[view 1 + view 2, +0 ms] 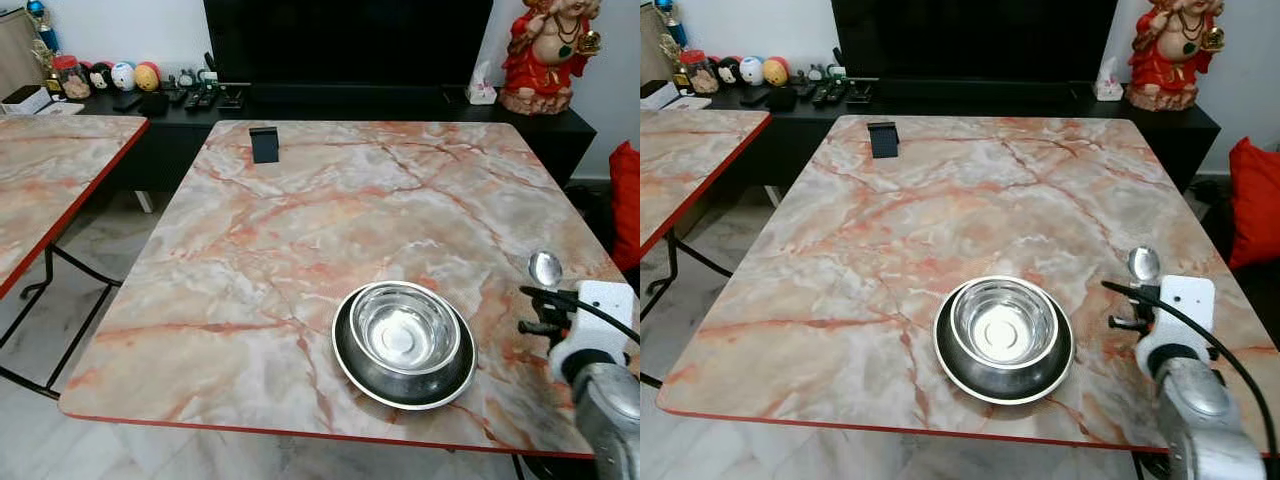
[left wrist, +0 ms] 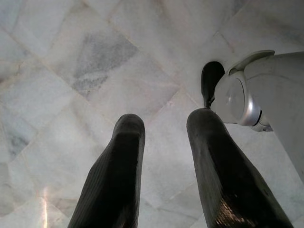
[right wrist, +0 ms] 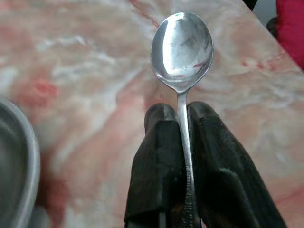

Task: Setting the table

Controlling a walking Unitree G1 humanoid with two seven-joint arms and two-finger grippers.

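A small black stand [image 1: 264, 144] sits far across the pink-veined marble surface [image 1: 300, 230]. The right tool [image 3: 176, 114] clamps a shiny steel spoon [image 3: 182, 50], just right of 2 nested steel bowls [image 1: 404, 342]. The left tool [image 2: 164, 128] hangs apart over the floor.

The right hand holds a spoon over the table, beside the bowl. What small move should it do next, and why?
Probably lower the spoon onto the bare table to the right of the plate and then open. The right hand grips the handle with the spoon's head pointing away from the robot, and the bowl already sits in the plate. The left hand hangs open above the floor.
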